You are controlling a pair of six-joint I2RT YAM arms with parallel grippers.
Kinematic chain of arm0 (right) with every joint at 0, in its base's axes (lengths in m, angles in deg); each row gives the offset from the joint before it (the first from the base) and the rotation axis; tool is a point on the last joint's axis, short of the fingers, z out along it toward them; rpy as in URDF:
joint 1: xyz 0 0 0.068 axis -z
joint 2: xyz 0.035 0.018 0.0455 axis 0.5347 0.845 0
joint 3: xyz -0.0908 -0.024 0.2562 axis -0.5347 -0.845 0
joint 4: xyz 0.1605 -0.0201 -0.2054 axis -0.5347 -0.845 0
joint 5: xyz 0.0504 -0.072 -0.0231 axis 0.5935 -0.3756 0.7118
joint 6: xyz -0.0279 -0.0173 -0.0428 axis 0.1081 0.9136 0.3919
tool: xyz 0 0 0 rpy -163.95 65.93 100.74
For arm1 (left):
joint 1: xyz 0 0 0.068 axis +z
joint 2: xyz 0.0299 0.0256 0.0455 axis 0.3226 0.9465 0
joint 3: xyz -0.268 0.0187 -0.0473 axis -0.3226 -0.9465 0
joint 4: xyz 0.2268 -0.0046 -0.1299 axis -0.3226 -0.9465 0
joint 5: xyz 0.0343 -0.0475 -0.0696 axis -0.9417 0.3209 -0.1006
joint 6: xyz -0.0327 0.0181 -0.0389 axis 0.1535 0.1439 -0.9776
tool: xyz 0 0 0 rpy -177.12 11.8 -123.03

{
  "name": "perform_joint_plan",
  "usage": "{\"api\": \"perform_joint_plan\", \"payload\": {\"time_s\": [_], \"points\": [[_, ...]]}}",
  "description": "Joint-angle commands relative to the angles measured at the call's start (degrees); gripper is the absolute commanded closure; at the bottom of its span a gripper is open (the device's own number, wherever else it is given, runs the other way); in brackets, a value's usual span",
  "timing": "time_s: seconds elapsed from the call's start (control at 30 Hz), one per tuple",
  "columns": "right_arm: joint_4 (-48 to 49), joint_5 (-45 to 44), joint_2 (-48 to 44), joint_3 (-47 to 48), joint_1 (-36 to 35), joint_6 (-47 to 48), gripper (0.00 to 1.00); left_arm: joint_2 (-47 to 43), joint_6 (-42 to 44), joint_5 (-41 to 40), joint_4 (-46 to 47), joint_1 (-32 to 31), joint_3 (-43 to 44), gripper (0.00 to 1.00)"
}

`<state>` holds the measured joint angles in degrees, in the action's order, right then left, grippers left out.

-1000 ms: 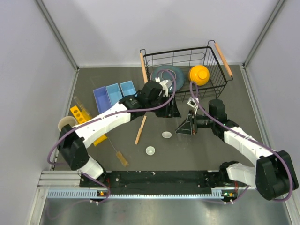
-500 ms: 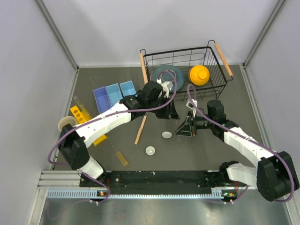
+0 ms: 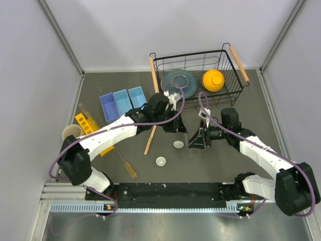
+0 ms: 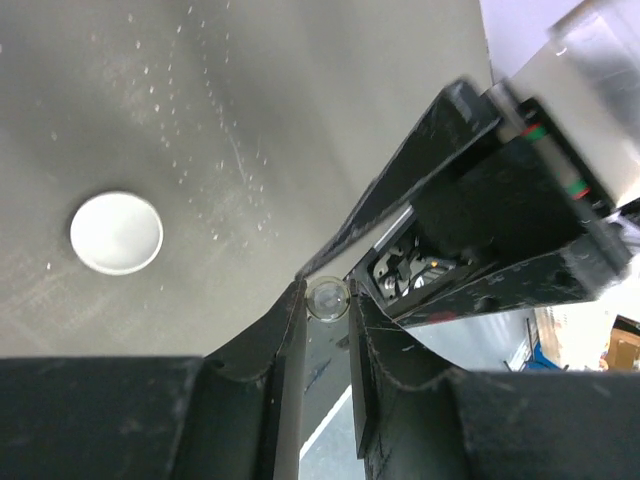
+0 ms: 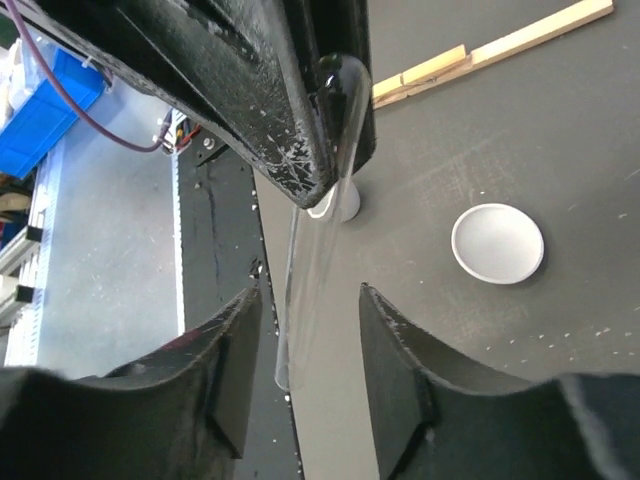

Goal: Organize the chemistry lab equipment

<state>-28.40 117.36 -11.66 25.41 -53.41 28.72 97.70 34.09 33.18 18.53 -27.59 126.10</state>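
Observation:
My left gripper is shut on one end of a clear glass tube, seen end-on between its fingertips in the left wrist view. In the right wrist view the tube runs down between the spread fingers of my right gripper, which is open around it without touching. The right gripper sits just right of the left one. Two white round dishes lie on the table below them. A tan wooden stick lies to the left. The amber-bristled wire brush lies near the front.
A black wire basket at the back holds a blue-grey plate and a yellow bowl. Three light-blue bins stand at the left, with a yellow rack and a tan round object beyond them.
My left gripper has moved toward the near edge with the tube. My right gripper has barely moved, and the two grippers now overlap around the tube.

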Motion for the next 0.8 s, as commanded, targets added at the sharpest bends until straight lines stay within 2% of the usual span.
{"api": "perform_joint_plan", "payload": {"time_s": [0.0,0.07,0.1,0.13,0.23,0.33,0.5,0.63,0.67,0.77], "points": [[0.6,3.0,-1.0,3.4,-0.8,5.6,0.47,-6.2,-1.2,-0.1,4.4,0.6,-4.2,0.86],[-2.6,3.8,-1.0,4.7,-0.7,9.6,0.31,-9.2,-1.5,-2.2,4.4,1.1,-7.2,0.86],[-4.3,4.5,-0.9,5.1,-0.1,11.4,0.28,-10.5,-1.5,-3.0,4.0,1.3,-8.2,0.86],[-5.5,6.1,-0.9,5.9,0.3,12.7,0.2,-13.3,-1.4,-3.8,3.5,1.6,-9.4,0.86],[-9.5,11.1,-1.1,7.1,4.1,17.5,0.14,-19.9,-1.0,-7.3,0.0,3.1,-13.7,0.86],[-11.0,13.6,-2.6,7.4,8.2,19.9,0.13,-26.9,0.5,-13.8,-7.4,5.4,-15.9,0.86],[-11.7,12.5,-5.2,7.2,10.1,21.9,0.13,-37.6,6.0,-27.1,-20.2,10.4,-14.8,0.85],[-12.2,11.6,-5.1,7.5,10.3,22.4,0.13,-41.1,10.4,-38.3,-29.9,14.8,-10.5,0.85],[-12.4,11.6,-5.1,7.6,10.4,22.7,0.13,-41.5,12.3,-43.3,-32.4,16.0,-9.1,0.85],[-12.8,11.4,-5.2,7.7,10.6,22.9,0.13,-42.3,15.0,-50.7,-33.7,18.0,-8.3,0.84]]}}
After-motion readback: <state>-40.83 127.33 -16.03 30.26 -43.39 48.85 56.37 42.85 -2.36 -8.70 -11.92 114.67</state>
